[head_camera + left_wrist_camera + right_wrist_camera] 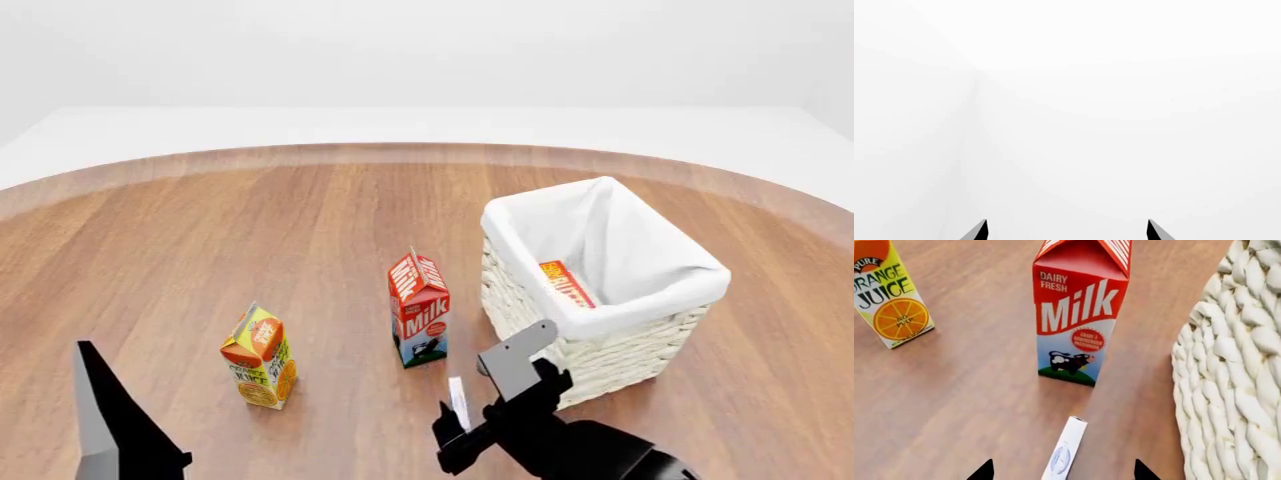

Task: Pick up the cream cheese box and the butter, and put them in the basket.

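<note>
A bare simulated room: a round wooden table, blank white walls, groceries at twelve o'clock.

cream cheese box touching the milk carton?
Apart. The right wrist view shows a strip of bare wood between the cream cheese box and the base of the milk carton.

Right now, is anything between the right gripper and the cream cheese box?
Nothing visible. The cream cheese box lies on the table between the open tips of the right gripper. The milk carton stands beyond it, the basket beside it.
</note>
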